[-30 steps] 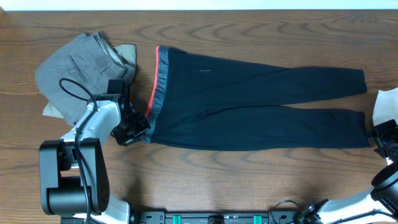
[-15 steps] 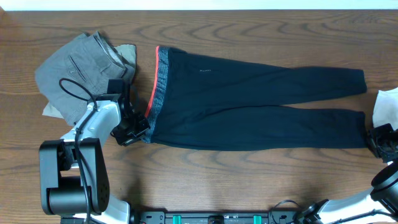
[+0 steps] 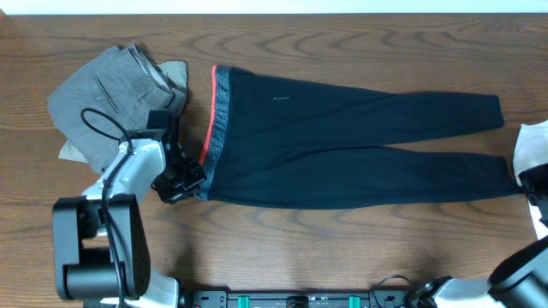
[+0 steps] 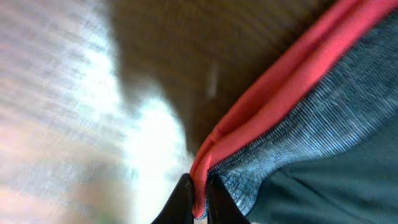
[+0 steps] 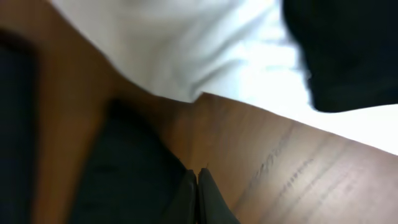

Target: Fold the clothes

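- Brown wood-grain counter (image 3: 282, 248): it carries everything. A pale strip runs along its far edge, beyond the leggings.
- Long dark-navy stretch leggings (image 3: 342, 145): they lie flat across the middle of the counter. Their long axis follows the counter's length, with the waist end toward the left arm and the cuffs toward the right arm. The two legs lie side by side, and the far one angles slightly away toward its cuff.
- Black-and-white left arm (image 3: 111, 231): it stands at the near side of the leggings' waist end. It hides part of the counter and the near edge of the trousers there.
- Folded grey trousers (image 3: 98, 98): they are heaped just past the leggings' waist end, close to it but apart.
- Khaki folded cloth (image 3: 178, 73): it is mostly buried under the grey trousers. Only a corner shows, nearest the leggings.
- White cloth (image 3: 533, 145): it lies just past the leggings' cuffs and is cut off by the frame edge. The right wrist view shows it only as a blur.
- Heathered grey waistband with coral-red edge (image 3: 219, 120): it runs crosswise to the leggings' length.
- Left pincer (image 3: 190, 181): it is clenched on the near corner of the waistband, with the red edge pinched between its fingertips (image 4: 186, 190).
- Right pincer (image 3: 527, 184): its jaws are pressed together at the near leg's cuff, and dark fabric runs into them. How much fabric is caught is hard to make out.
- Small white logo (image 3: 278, 98): it sits on the leggings near the waistband and is too small to read.
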`<control>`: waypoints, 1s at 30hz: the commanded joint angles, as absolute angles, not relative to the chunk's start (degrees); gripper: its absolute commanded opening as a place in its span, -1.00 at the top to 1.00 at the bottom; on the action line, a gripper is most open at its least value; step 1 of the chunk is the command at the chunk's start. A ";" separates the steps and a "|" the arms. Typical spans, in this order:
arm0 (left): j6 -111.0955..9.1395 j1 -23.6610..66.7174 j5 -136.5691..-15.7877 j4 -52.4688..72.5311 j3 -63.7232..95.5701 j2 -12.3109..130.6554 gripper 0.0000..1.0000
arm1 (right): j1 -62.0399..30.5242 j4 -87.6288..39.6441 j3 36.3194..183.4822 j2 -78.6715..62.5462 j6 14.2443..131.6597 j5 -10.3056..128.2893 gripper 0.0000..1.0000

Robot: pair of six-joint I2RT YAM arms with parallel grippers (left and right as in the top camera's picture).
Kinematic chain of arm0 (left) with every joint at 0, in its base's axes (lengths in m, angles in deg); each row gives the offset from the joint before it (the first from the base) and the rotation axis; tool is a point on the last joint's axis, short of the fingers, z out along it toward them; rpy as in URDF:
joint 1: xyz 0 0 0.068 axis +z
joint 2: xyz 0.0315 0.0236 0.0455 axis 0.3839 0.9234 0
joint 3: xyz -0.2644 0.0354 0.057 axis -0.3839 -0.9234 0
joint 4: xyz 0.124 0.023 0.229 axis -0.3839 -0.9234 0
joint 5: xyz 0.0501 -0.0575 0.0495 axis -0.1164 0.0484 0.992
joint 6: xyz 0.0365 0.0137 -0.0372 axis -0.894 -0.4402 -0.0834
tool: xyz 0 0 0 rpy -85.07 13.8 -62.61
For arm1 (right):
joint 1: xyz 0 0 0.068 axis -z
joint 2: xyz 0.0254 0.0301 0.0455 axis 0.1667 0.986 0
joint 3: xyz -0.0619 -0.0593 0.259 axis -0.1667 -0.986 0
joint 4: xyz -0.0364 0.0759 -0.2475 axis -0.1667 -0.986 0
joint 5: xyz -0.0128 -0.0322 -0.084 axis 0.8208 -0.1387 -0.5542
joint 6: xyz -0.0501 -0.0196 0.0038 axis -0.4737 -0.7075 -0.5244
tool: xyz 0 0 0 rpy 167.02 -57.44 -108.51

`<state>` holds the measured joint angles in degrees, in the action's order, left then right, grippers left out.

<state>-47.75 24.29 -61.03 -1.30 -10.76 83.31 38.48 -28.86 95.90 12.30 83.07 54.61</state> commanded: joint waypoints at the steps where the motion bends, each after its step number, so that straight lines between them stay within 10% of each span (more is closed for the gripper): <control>1: -49.24 24.60 -59.65 -3.62 -9.76 77.61 0.88 | 38.46 -29.66 96.03 6.18 85.48 53.74 0.97; 13: -50.09 24.66 -59.39 -9.19 -9.76 56.47 0.88 | 37.72 -25.99 96.80 1.28 87.62 56.34 0.94; 30: -50.97 24.64 -62.06 4.71 -9.76 63.86 0.88 | 31.99 -18.91 96.86 12.49 90.46 63.31 0.74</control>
<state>-49.98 24.36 -61.36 5.21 -10.72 63.55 32.23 -15.79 96.21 10.85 90.35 63.61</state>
